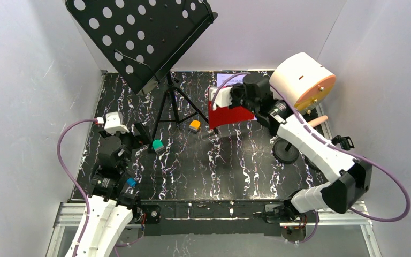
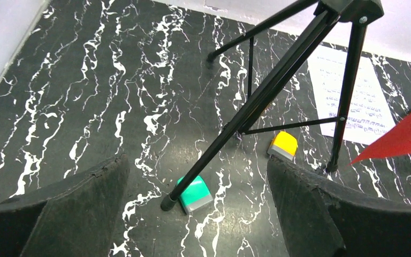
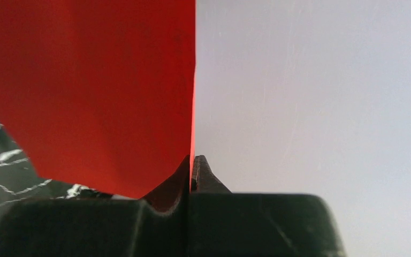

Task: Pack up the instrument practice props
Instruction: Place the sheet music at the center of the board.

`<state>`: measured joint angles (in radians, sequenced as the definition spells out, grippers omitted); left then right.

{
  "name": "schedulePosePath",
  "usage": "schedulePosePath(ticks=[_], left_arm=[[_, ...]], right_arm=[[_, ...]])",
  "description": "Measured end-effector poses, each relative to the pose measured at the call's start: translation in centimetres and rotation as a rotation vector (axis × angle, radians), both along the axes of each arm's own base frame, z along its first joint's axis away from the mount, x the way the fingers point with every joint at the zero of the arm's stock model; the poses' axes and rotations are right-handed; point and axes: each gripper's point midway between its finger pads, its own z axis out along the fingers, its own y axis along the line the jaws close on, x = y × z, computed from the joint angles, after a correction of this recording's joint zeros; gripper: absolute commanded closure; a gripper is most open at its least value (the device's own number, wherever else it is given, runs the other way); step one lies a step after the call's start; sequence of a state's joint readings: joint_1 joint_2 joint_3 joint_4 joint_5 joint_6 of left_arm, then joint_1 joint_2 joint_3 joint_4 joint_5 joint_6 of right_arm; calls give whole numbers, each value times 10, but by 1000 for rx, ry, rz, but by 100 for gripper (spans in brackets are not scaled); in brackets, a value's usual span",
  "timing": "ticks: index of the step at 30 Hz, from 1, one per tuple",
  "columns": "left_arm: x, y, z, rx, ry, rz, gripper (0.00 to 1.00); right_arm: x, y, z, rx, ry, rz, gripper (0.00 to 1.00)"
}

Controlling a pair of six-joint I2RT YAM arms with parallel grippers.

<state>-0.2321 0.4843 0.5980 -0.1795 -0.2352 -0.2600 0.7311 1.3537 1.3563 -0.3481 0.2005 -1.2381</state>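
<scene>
The right gripper point(image 3: 192, 166) is clamped on the red music sheet point(image 3: 85, 80), lifted off the surface point(image 1: 235, 166) near its far edge. The left gripper point(image 2: 195, 166) hangs spread apart near the left edge, facing the tripod music rack point(image 1: 139, 37).

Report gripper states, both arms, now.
left gripper: open, holding nothing.
right gripper: closed on the red music sheet, pinching its edge.
</scene>
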Motion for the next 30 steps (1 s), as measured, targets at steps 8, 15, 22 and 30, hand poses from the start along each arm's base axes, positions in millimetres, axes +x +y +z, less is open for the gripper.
schedulePosePath(ticks=[8, 15, 22, 30], left_arm=[[-2, 7, 4, 16, -19, 30, 2], [-4, 10, 5, 19, -21, 48, 2], [-4, 11, 5, 20, -23, 54, 2], [-5, 11, 6, 18, -27, 51, 2]], right_arm=[[88, -30, -29, -57, -16, -86, 99], [159, -27, -14, -78, -160, -99, 99], [170, -27, 11, -107, -307, -94, 99], [152, -36, -84, -183, -178, -75, 99]])
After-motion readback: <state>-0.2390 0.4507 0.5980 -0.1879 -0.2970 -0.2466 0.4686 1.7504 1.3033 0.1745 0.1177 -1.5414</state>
